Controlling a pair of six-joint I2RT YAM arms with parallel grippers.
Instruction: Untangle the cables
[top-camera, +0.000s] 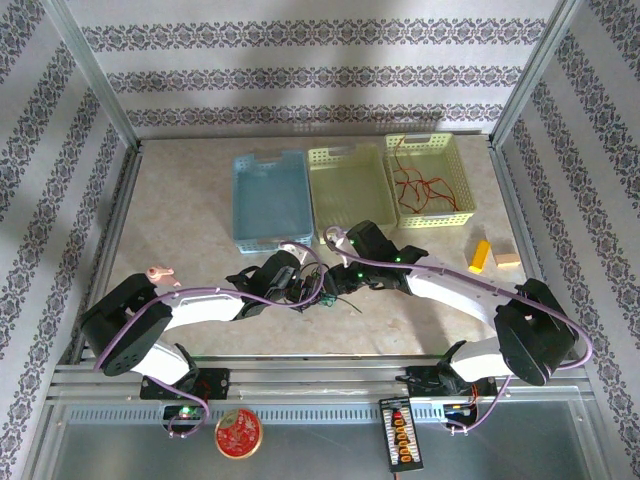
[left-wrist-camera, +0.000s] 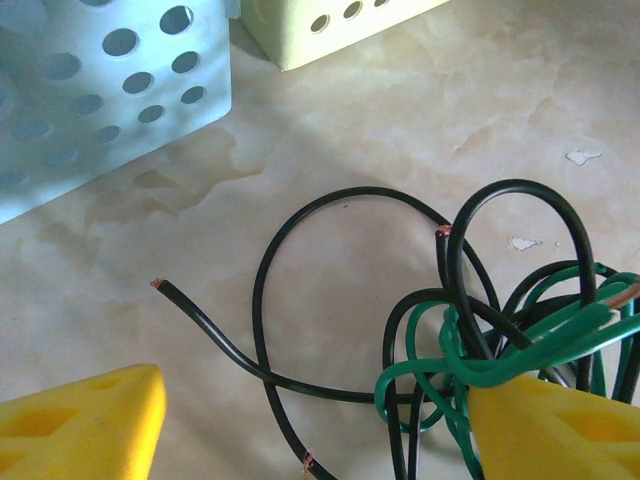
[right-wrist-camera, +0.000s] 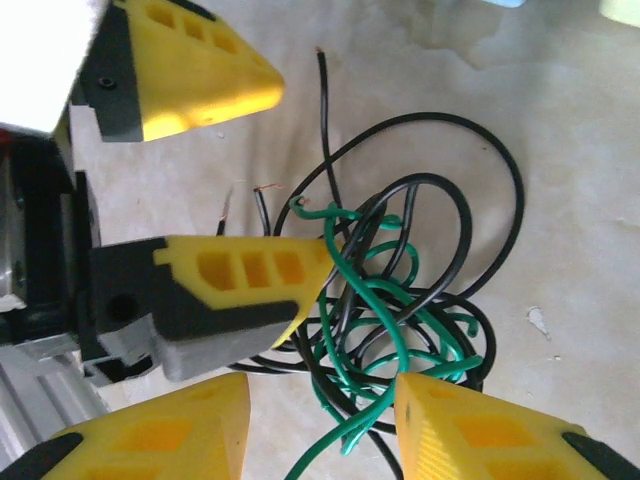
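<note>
The cables lie as a tangle of black and green strands on the table between my two grippers. In the left wrist view a black cable loops out from the knot of green cable. My left gripper is open and straddles the black loop, its right finger touching the green strands. My right gripper is closing over the knot, with a green end running loose between its jaws. The left gripper's fingers reach into the knot from the other side. Red cables lie in the right basket.
Three baskets stand in a row at the back: blue, pale green and yellow-green. A yellow block and a wooden block sit at the right. A small pink object lies at the left.
</note>
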